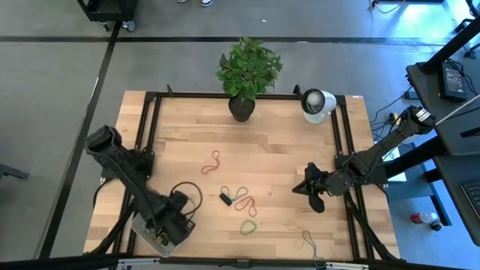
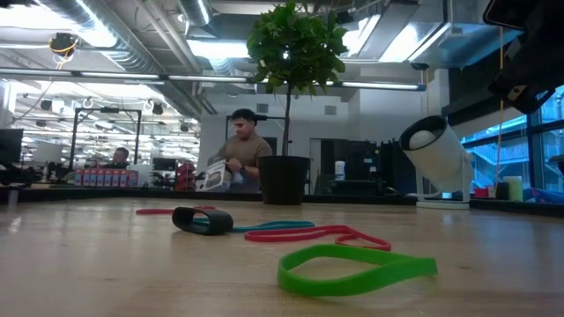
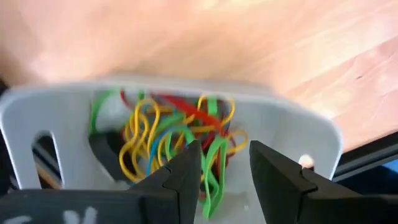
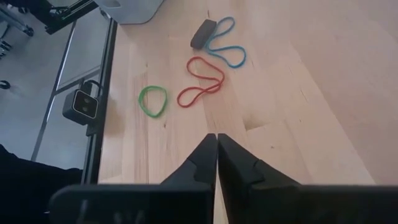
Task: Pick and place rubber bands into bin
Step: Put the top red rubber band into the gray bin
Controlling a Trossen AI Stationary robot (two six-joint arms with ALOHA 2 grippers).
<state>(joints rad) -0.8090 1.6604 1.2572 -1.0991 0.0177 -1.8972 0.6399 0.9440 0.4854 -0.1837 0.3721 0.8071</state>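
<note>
The left claw [image 3: 221, 171] is hanging right over the shallow whitish plastic bin [image 1: 147, 234] at the near left corner of the light wooden surface [image 1: 277, 142], with its fingers apart and nothing between them. From the left wrist view the bin already has a tangled pile of yellow, green and red rubber bands [image 3: 174, 140] in it.

The right claw [image 1: 302, 187] sits above the surface on the right side, fingers pressed together, not gripping anything.

There are more bands loose on the wood. A thin red loop [image 1: 213, 162] lies by itself around the middle. A green ring [image 1: 248, 224] lies nearer the front edge. A red band [image 1: 247, 203] and a blue-teal band [image 1: 238, 193] lie close together just beside a small solid black block [image 1: 226, 199]. A tan band [image 1: 308, 240] lies close to the front edge, on the right.

At the far edge there's a leafy green plant in a dark pot [image 1: 243, 71] and a white round device [image 1: 317, 103]. In the low view, a person [image 2: 241, 154] is in the room behind the surface, holding something pale.
</note>
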